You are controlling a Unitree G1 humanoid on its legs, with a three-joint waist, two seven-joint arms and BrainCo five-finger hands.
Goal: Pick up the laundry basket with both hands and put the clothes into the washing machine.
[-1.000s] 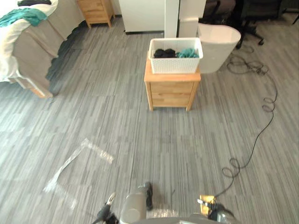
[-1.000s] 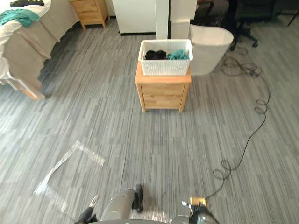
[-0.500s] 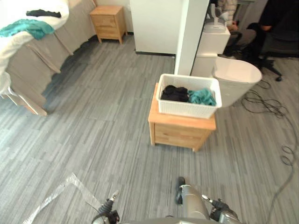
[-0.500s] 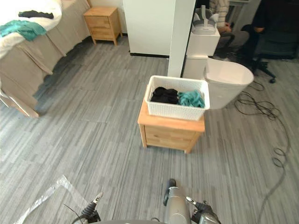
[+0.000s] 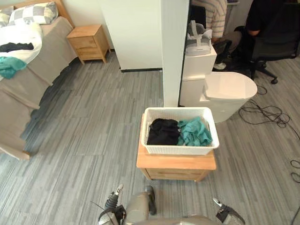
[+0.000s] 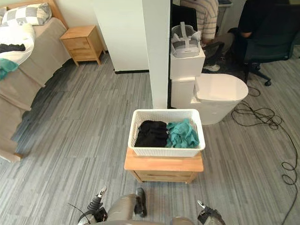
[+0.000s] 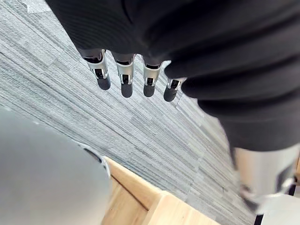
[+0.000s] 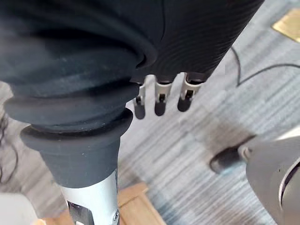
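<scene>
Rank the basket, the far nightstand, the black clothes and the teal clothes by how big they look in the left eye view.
1. basket
2. nightstand, though it stands farther from the camera
3. black clothes and teal clothes: too alike to rank

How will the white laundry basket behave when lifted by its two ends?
The laundry basket looks like thin perforated plastic, so its walls may flex slightly. It holds only black clothes and teal clothes, below the rim, so it is probably light. The loose clothes may slide if it tilts.
</scene>
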